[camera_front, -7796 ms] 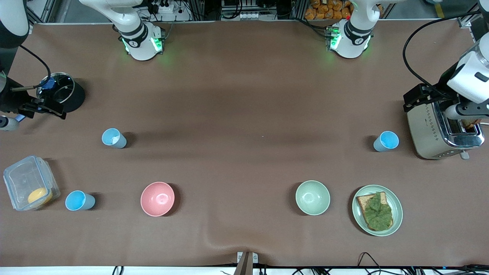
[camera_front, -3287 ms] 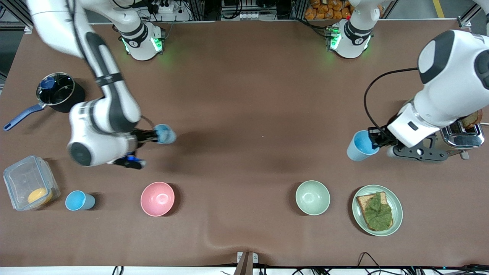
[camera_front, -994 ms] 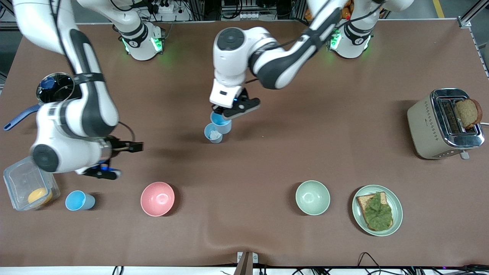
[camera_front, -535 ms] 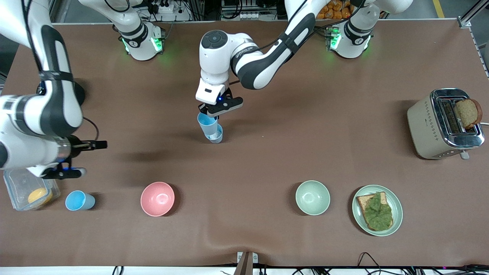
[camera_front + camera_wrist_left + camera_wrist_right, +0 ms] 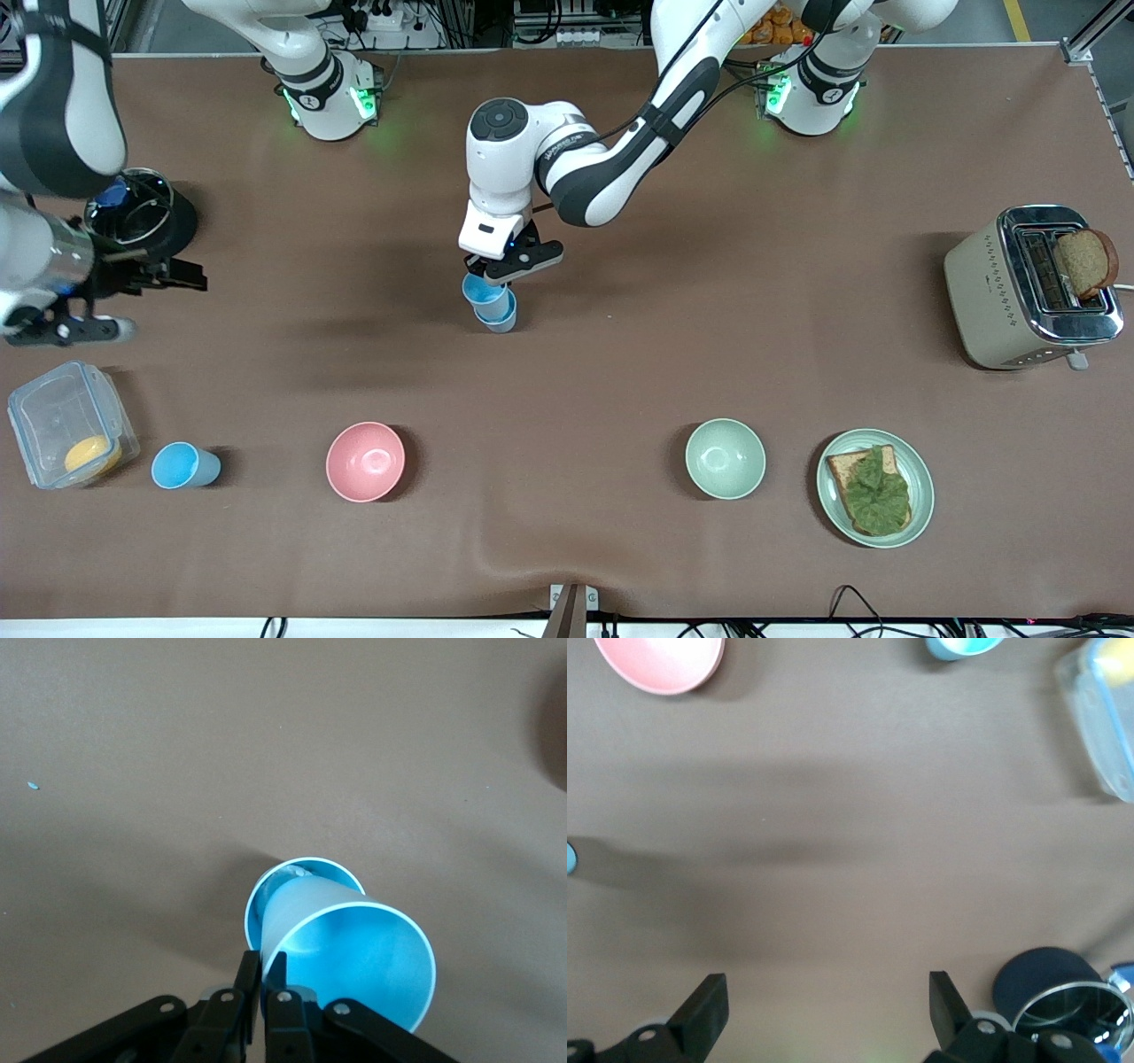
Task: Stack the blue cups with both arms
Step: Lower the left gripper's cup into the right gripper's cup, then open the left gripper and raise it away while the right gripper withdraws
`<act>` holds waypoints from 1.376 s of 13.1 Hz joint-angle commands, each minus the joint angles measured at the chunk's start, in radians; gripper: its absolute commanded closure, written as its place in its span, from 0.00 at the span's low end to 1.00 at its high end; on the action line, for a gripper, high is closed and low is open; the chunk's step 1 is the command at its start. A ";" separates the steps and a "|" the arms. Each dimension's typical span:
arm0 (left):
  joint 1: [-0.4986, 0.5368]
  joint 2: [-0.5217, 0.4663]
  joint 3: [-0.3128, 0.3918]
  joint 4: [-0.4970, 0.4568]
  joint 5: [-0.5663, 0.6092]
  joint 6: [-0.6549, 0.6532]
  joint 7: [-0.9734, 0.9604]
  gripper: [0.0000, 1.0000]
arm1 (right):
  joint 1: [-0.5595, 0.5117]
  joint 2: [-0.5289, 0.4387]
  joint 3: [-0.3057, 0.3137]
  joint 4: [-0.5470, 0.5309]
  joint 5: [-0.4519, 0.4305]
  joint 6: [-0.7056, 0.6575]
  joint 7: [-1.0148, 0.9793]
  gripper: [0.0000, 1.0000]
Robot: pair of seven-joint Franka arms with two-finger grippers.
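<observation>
Two glossy white arms — black bands at the joints

The left arm (image 5: 611, 168) and right arm (image 5: 62, 97) rise from round bases lit green; each ends in a black claw — left claw (image 5: 512, 266), right claw (image 5: 133, 276) — with thin black cables alongside.

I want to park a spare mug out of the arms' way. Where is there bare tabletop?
Bare cloth lies between the pink bowl and green bowl, and between the stacked blue cups and the toaster. It is crowded around the left hand, shut on the upper cup, and by the pot under the open right hand.
</observation>
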 commanded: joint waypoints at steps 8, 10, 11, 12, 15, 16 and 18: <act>0.327 -0.391 0.001 -0.029 -0.010 -0.455 0.644 0.00 | -0.016 -0.137 0.006 -0.018 -0.004 0.015 0.153 0.00; 0.434 -0.465 0.001 -0.063 -0.056 -0.509 0.791 0.00 | -0.019 -0.137 0.008 0.000 -0.003 -0.015 0.153 0.00; 0.481 -0.505 0.001 -0.096 -0.073 -0.514 0.866 0.00 | -0.019 -0.137 0.006 0.000 -0.003 -0.016 0.154 0.00; 0.528 -0.546 0.001 -0.139 -0.077 -0.514 0.935 0.00 | -0.019 -0.137 0.008 0.005 -0.003 -0.031 0.154 0.00; 0.656 -0.640 0.001 -0.239 -0.117 -0.514 1.126 0.00 | -0.019 -0.134 0.008 0.038 -0.004 -0.122 0.153 0.00; 0.699 -0.667 0.001 -0.264 -0.137 -0.514 1.208 0.00 | -0.019 -0.136 0.008 0.043 -0.006 -0.125 0.153 0.00; 0.765 -0.701 0.001 -0.287 -0.152 -0.515 1.356 0.00 | -0.019 -0.136 0.008 0.060 -0.004 -0.134 0.151 0.00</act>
